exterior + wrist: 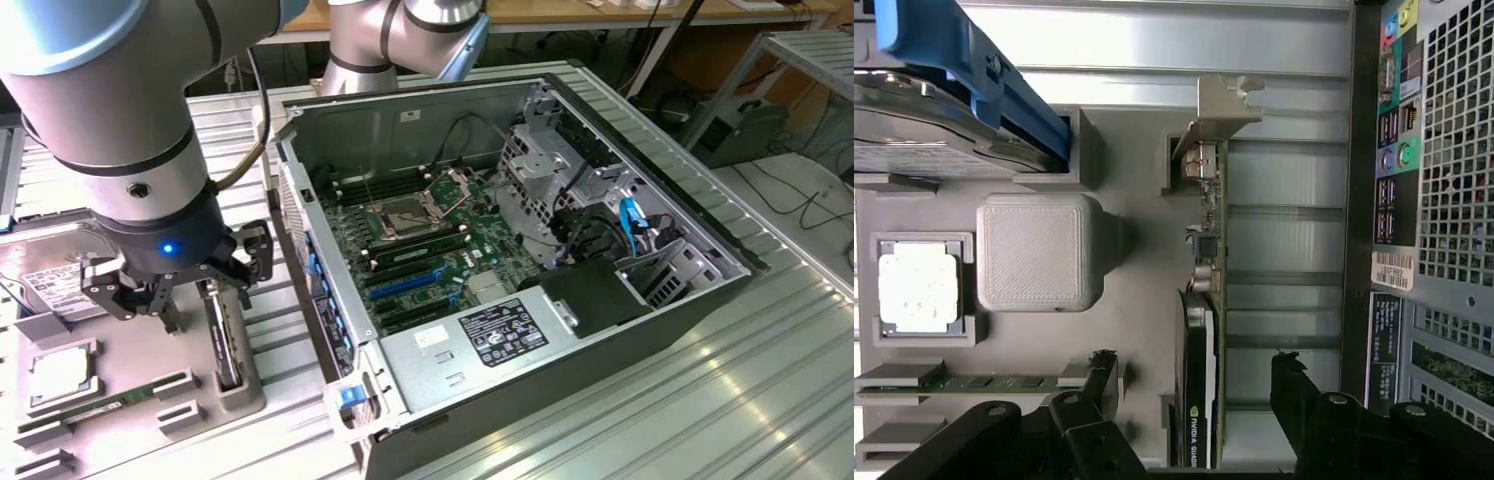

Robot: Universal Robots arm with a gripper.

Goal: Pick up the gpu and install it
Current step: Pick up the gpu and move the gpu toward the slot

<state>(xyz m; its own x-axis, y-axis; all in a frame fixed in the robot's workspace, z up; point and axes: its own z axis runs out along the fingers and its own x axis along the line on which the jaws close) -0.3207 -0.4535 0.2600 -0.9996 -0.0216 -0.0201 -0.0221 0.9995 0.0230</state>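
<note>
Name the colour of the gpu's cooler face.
Black, on the gpu; it shows best in the wrist view.

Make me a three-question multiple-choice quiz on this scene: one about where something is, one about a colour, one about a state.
1. Where is the gpu?
A) plugged into the motherboard
B) standing on edge in the grey holder
C) lying flat on the hard drive

2. The light above the gripper glows:
A) blue
B) red
C) green

3. The gripper is:
A) shut on the gpu
B) shut and empty
C) open, one finger on either side of the gpu

Answers:
1 B: the card stands in a slot of the holder.
2 A: a blue dot shows in the exterior view.
3 C: a gap shows between each finger and the card.
</note>
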